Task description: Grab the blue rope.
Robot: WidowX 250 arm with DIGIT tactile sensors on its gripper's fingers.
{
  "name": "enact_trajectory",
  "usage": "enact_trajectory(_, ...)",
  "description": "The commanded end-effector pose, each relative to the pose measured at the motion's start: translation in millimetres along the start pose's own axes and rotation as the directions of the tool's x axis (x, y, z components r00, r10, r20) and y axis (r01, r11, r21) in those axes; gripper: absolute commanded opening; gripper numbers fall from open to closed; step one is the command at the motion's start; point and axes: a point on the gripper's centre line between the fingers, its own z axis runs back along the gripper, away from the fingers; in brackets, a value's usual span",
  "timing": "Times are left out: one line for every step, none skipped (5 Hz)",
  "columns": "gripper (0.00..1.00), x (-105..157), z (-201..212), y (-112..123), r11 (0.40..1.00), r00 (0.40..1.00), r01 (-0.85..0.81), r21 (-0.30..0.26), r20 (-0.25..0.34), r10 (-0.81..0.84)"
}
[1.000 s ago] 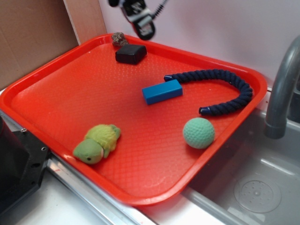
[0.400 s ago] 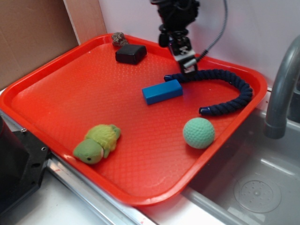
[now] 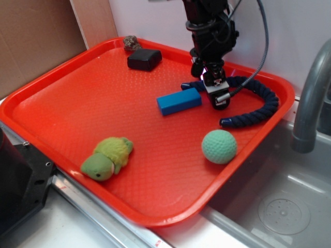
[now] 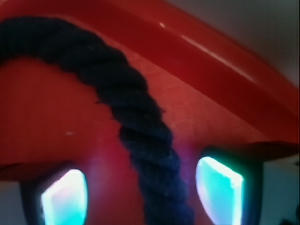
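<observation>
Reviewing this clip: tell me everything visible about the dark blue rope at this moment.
The thick dark navy twisted rope looks like soft woven cord with lighter blue capped ends. It lies flat in a hooked curve along the far right side of the red plastic tray, one end beside the bright blue rectangular block, the other curling back toward the green dimpled ball. The black gripper stands over it, open; the wrist view shows the rope running between the two fingers, not yet pinched.
</observation>
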Motion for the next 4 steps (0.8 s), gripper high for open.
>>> enact_trajectory(0.00,7,-3,-12,1.000,1.000,0.007,-0.023,0.007,-0.007)
enact_trajectory(0.00,4,1,-10,1.000,1.000,0.002,-0.030,0.020,-0.002)
enact_trajectory(0.00,1,5,-7,0.999,0.999,-0.004,-0.033,0.032,0.005)
enact_trajectory(0.00,-3,12,-5,1.000,0.999,-0.008,-0.021,0.042,0.009)
